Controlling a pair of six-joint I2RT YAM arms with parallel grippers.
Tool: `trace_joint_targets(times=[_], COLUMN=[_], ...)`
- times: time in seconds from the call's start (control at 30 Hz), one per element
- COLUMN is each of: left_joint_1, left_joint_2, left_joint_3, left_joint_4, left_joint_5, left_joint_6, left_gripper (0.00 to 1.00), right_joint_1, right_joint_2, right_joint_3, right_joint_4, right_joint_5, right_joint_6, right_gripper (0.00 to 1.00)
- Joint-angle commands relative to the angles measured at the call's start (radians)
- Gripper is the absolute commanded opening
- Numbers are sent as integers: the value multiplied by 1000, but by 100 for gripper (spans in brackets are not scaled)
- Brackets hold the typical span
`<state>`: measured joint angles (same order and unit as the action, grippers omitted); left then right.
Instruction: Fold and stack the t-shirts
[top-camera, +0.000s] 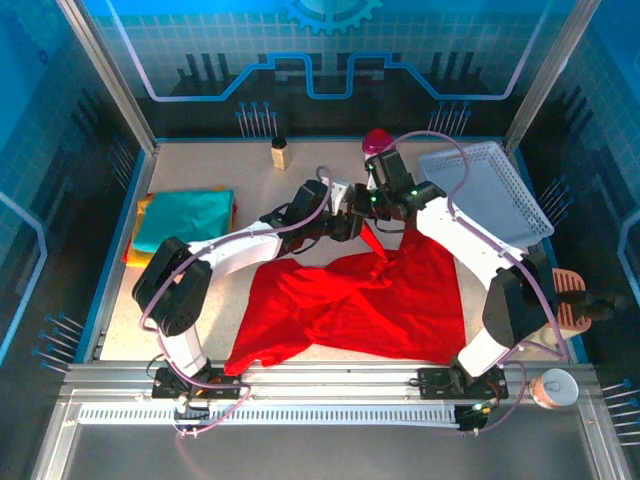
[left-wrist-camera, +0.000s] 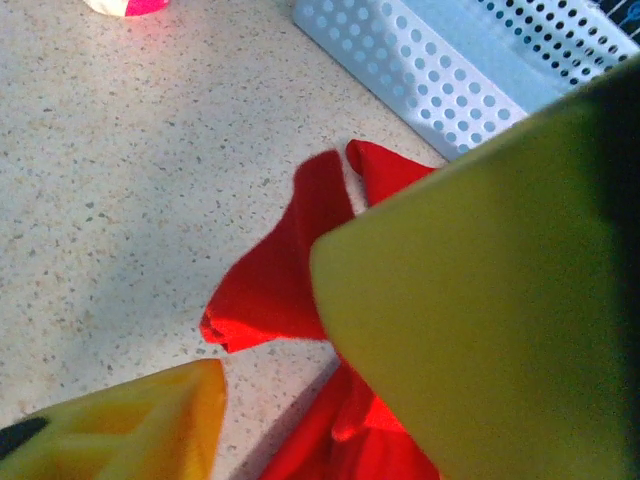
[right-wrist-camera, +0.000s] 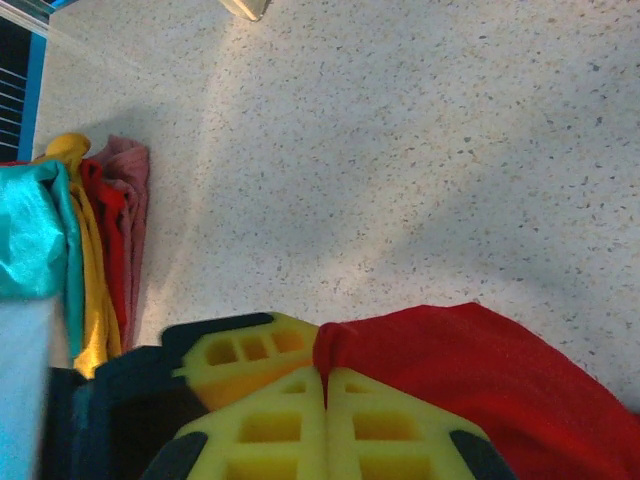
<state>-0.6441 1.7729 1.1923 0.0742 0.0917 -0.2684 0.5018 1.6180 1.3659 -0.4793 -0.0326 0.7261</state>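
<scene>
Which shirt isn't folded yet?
The red shirt, spread out rumpled in the middle. The rest lie folded at the left, teal shirt on top.

We see a robot lab cell: blue printed panels and metal posts around the tabletop, arms bolted at its near edge.

I see the red t-shirt as soft, matt cloth, creased. The teal t-shirt is cloth with a faint satin sheen. The table looks like speckled stone, smooth and matt. The basket is white perforated plastic. The right gripper has matt yellow moulded plastic fingers; the front rail is dull grey metal.
</scene>
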Motion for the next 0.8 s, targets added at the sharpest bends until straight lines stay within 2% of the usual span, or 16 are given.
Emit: trace_joint_targets(times=[0.0,0.03,0.07,0.13,0.17,0.27,0.33,0.4,0.47,0.63,0.7,0.77], left_joint_1=[10,14,18,34,46,91,129,162,185,186,186,186], left_joint_2=[23,25,24,16,7,-38,-68,-96,-126,-199,-232,-266], left_joint_3=[57,68,80,97,103,127,160,197,233,214,177,138], left_joint_4=[50,37,18,-19,-39,-129,-210,-302,-393,-456,-443,-430], left_joint_5=[-8,-24,-42,-60,-62,-66,-47,-40,-16,-53,-64,-59], left_joint_6=[-41,-45,-44,-31,-16,60,131,206,302,393,400,408], left_gripper=[35,20,9,0,0,0,0,0,0,0,0,0], right_joint_1=[11,9,7,-5,-14,-60,-112,-177,-241,-309,-315,-319], right_joint_2=[-1,0,-1,0,-1,0,1,19,73,237,313,387], right_joint_3=[35,37,40,46,53,79,82,86,119,223,274,322], right_joint_4=[-15,-16,-18,-27,-36,-81,-104,-122,-172,-297,-356,-402], right_joint_5=[-27,-24,-19,-7,2,13,7,-33,-53,32,79,120], right_joint_6=[32,27,19,-3,-21,-85,-117,-145,-194,-288,-307,-321], right_gripper=[0,0,0,0,0,15,35,42,54,64,62,57])
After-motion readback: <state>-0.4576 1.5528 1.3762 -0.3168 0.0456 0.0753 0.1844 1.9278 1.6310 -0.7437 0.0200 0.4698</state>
